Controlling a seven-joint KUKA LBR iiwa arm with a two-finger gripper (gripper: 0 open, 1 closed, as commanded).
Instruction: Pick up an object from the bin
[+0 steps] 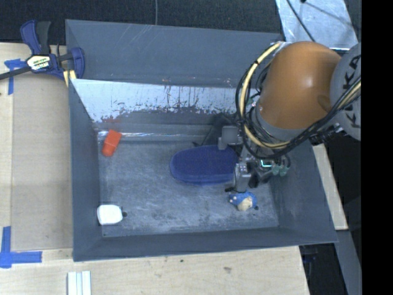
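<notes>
Robot's gripper (244, 183) low in bin; open or closed: cannot tell. Small blue-and-cream thing (244, 201) just beside it, toward near wall. Flat blue oval (199, 166) just left. Judgement: centre over small thing, descend straight, clear oval's edge. Orange piece (111, 143) and white block (109, 214) well apart, far left. No legible writing on objects

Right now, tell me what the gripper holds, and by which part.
Cannot tell. The gripper sits just above a small blue-and-cream thing at the right side of the bin.
</notes>
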